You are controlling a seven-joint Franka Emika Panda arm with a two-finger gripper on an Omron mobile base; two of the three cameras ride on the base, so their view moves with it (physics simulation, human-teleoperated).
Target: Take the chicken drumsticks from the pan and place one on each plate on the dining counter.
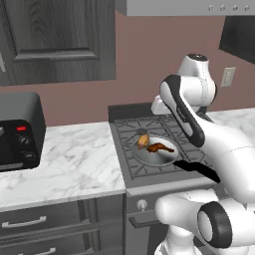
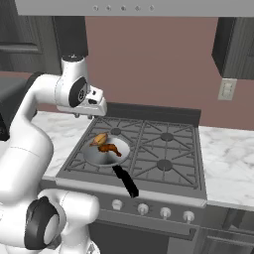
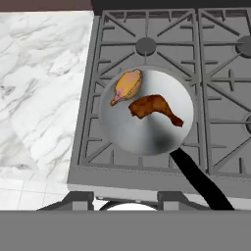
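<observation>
**Pincer poised above the pan, both drumsticks waiting**

The white arm's two-finger pincer (image 2: 90, 115) hangs above the stove, clear of everything below it. Its small dark fingertips (image 3: 81, 198) show at the lower edge of the hand view with a gap between them and nothing in that gap — it grasps nothing, though how wide it stands I cannot tell exactly.

Below it sits one round shallow grey metal frying pan (image 3: 147, 135) with a long black handle, resting on the front left burner of the grey gas stove (image 3: 220, 98). Inside the pan lie two drumsticks: one stubby golden-tan chicken drumstick (image 3: 127, 84) toward the back left, and one darker reddish-brown chicken drumstick (image 3: 154, 109) with a thin bone end pointing right. They lie just beside each other, possibly touching at the near ends.

Risks, as I judge them: because the two pieces sit so close, a descent aimed poorly could nudge or pinch both at once. The rounded meat may slip from narrow fingers — a grip across the thick part looks safer than on the bone. Pressing down off-centre could also slide the pan on its grate.

To the left stretches a white marble surface (image 3: 39, 73) with grey veins, carrying one black toaster oven (image 1: 17, 132). Three burners are visible on the stove.
</observation>
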